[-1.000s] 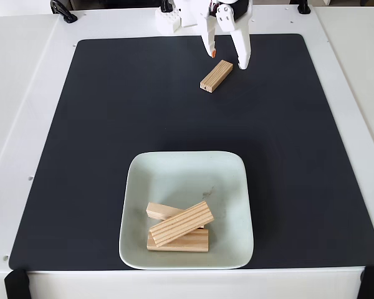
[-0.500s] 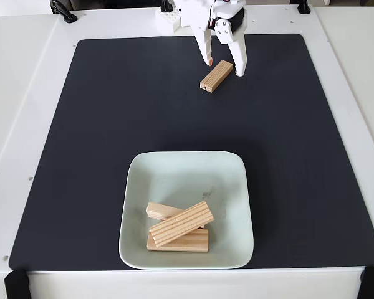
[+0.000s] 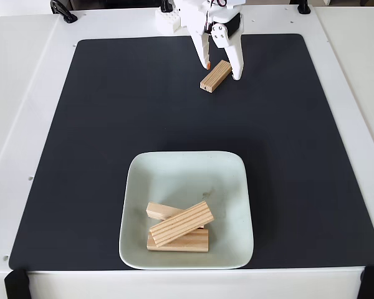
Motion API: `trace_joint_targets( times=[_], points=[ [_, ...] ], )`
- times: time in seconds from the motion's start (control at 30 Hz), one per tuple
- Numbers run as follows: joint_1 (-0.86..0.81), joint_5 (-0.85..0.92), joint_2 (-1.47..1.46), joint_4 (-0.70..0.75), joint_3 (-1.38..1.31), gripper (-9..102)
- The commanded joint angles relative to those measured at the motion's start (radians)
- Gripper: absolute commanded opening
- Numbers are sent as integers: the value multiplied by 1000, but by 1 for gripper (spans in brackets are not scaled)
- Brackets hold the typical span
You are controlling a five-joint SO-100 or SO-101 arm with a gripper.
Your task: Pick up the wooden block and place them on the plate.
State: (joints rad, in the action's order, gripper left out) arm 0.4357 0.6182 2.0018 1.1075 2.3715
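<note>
One wooden block (image 3: pixel 215 76) lies slanted on the black mat near the far edge. My white gripper (image 3: pixel 222 71) is open and straddles the block's far end, one fingertip at its left, the other at its right. The pale green square plate (image 3: pixel 230 187) sits near the front of the mat. Three more wooden blocks (image 3: pixel 181 224) are stacked across each other in its front half.
The black mat (image 3: pixel 100 137) covers most of the white table. The arm's base (image 3: pixel 174 15) stands at the far edge. Black clamps sit at the table's corners (image 3: pixel 15 283).
The gripper has come down and forward, so its fingers now flank the block's far end. The blocks have not moved.
</note>
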Motion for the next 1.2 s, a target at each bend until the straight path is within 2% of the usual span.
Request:
trace_joint_targets(
  times=[0.0,0.3,0.93,1.17],
  points=[
    [-3,6,17,-9,11,30],
    [-6,6,0,-100,15,30],
    [6,6,-2,-101,69,29],
    [6,8,-2,-224,117,29]
  ],
)
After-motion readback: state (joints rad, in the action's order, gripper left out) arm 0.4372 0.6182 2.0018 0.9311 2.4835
